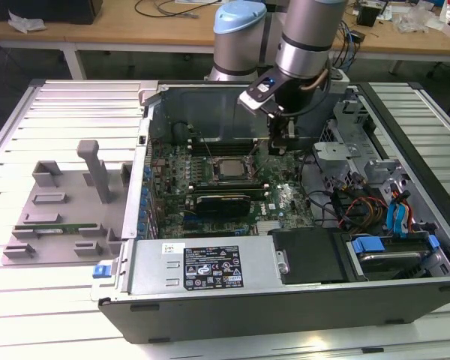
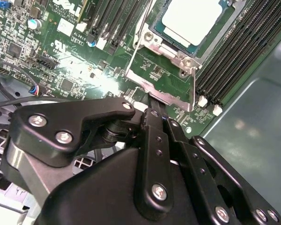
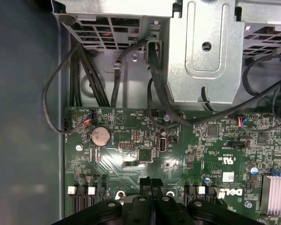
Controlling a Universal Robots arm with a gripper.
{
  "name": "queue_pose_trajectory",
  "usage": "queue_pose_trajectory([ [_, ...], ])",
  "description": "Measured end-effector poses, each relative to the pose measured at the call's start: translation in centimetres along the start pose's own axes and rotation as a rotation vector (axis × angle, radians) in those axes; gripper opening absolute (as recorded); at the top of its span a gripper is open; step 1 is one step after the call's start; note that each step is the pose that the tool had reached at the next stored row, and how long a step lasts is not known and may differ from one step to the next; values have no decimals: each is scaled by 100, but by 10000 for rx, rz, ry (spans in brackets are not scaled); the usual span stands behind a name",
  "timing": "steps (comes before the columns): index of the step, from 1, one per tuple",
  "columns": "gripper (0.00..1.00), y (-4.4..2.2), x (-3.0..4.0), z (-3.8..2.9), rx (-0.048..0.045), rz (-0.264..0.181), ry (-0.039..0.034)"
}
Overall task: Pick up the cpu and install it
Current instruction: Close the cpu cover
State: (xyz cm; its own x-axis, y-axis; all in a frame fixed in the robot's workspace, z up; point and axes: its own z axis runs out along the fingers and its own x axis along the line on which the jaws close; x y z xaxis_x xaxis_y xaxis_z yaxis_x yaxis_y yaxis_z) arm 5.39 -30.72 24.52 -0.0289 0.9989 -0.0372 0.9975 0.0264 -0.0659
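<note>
cpu (image 2: 189, 18) — seated flat in the motherboard socket (image 2: 175, 56), inside the case (image 1: 300, 311) | pincer (image 2: 150, 101) — closed fully, holding nothing, just beside the socket | handling: likely light, rigid, slick lid, fragile contacts; grip opposite edges, keep level

The cpu (image 2: 192, 18) has a smooth, pale silver metal top with a soft sheen, and it sits in a bright metal frame (image 2: 166, 51) on the glossy green motherboard (image 2: 75, 65). The gripper (image 2: 149, 104) is smooth matt black studded with shiny screw heads, and the arm (image 1: 307, 37) is satin silver metal with a glossy pale blue cap (image 1: 240, 19). The case (image 1: 210, 105) is dull grey sheet metal, the tray (image 1: 60, 199) matt grey plastic, and the table (image 1: 60, 105) ribbed pale metal.
</note>
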Motion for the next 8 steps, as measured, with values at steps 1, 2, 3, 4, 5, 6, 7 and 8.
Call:
queue_pose_trajectory([
  [1, 11, -5, 0, 1, 0, 0, 0],
  [2, 11, -15, 1, 4, 0, 0, 0],
  [3, 11, -27, 1, 6, 0, 0, 0],
  [4, 11, -41, 1, 9, 0, 1, 0],
  [5, 11, -59, 2, 13, 0, 0, 0],
  [6, 11, -65, 2, 14, 0, 0, 0],
  [7, 11, -73, 3, 16, 0, 0, 0],
  [8, 11, -84, 3, 19, 0, 0, 1],
])
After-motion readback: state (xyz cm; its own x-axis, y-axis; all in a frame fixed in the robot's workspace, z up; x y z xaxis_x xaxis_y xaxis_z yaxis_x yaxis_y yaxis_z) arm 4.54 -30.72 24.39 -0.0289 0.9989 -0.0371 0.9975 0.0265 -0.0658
